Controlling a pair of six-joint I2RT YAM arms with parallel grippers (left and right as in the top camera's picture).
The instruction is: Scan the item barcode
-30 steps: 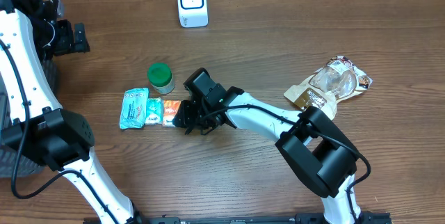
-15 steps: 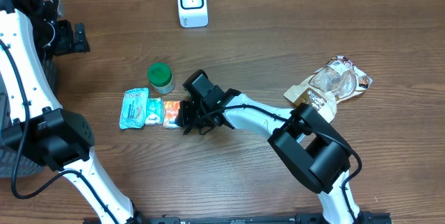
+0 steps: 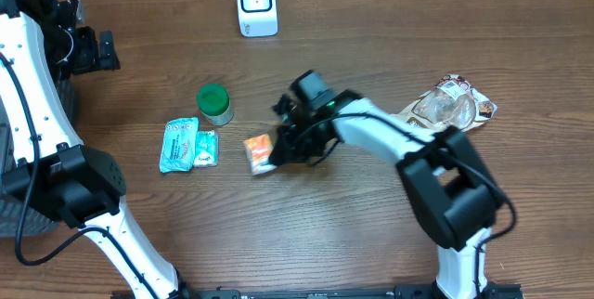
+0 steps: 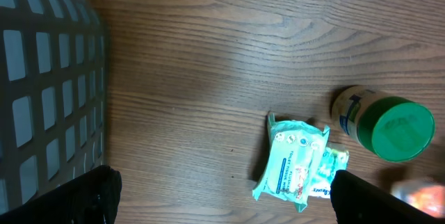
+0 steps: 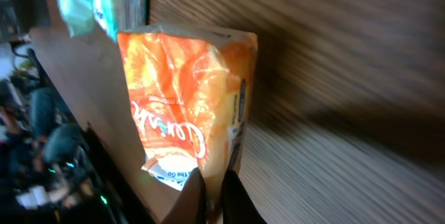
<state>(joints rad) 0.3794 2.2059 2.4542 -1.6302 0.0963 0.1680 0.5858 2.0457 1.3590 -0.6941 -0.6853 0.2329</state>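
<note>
Brown wooden table, long streaky grain from the near edge out to a pale band along the far edge at 12 o'clock. Out at the table's 9 o'clock side, a grey plastic mesh basket with square holes.

Just short of the table's middle, toward 8 o'clock: right gripper, jaws closed tight on one end of the orange crinkly foil snack packet. From the right wrist, dark fingertips pinching that end seam. Impossible to tell whether the packet hangs clear of the wood. Far off at 10 o'clock: left gripper, spread fully wide, holding nothing.

At 9 o'clock of the orange packet, apart from it: small white-and-green sachet, flat, touching a puffy teal soft-plastic wipes pack. At 11 o'clock of the packet: squat round jar with a glossy green lid, upright. Toward the table's 3 o'clock: crumpled clear-and-brown bag. Farthest, at 12 o'clock: white rounded-box barcode scanner, smooth and upright.
</note>
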